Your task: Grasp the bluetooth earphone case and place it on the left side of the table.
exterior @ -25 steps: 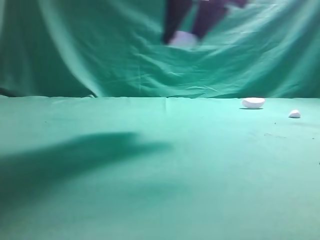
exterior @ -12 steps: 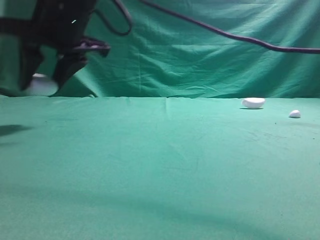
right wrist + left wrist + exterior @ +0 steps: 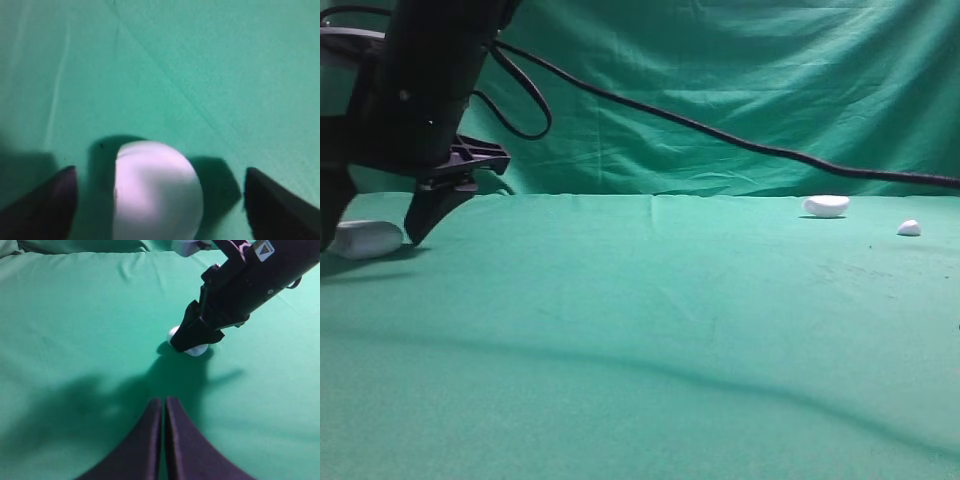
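The white earphone case (image 3: 362, 239) lies on the green table (image 3: 650, 330) at its far left. My right gripper (image 3: 370, 243) has reached across and stands over it, open, one finger on each side. In the right wrist view the case (image 3: 156, 192) sits between the dark fingertips (image 3: 60, 192) with a gap on both sides. The left wrist view shows the case (image 3: 196, 351) partly hidden under the right gripper (image 3: 192, 342). My left gripper (image 3: 164, 401) is shut and empty, a short way from the case; it does not show in the exterior view.
A smaller white half-dome object (image 3: 827, 206) and a tiny white bit (image 3: 909, 228) lie at the back right. The right arm's black cable (image 3: 720, 138) hangs across the view in front of the green backdrop (image 3: 720, 80).
The right gripper moved from top centre to the far left and came down to the table with the case. Its jaws now stand open around the case.
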`<action>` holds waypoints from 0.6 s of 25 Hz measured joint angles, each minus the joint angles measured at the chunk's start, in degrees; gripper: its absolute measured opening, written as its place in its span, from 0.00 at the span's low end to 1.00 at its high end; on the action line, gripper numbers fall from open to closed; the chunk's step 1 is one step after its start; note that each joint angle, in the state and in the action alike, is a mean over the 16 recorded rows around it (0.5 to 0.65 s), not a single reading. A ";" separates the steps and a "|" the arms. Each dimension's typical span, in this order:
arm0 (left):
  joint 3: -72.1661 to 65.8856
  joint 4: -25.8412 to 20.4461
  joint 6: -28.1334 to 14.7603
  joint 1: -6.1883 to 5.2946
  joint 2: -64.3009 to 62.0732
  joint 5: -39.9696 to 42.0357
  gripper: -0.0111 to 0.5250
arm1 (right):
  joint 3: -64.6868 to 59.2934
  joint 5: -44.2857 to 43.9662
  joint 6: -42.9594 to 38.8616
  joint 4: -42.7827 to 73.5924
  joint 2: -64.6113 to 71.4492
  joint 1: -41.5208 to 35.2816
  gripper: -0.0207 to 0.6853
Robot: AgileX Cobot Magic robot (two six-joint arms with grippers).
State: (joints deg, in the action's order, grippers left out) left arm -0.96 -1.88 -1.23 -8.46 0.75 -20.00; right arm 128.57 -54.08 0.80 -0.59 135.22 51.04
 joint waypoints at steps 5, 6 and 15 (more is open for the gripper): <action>0.00 0.00 0.00 0.00 0.00 0.00 0.02 | 3.57 -9.97 -4.11 3.22 -6.41 -0.66 0.37; 0.00 0.00 0.00 0.00 0.00 0.00 0.02 | 3.99 -11.75 -4.93 3.88 -7.95 -0.91 0.32; 0.00 0.00 0.00 0.00 0.00 0.00 0.02 | -4.23 -18.04 -7.91 7.98 -25.70 -5.01 0.03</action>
State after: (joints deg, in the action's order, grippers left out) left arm -0.96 -1.88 -1.23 -8.46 0.75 -20.00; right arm 124.33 -72.11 -7.10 7.39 109.52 46.03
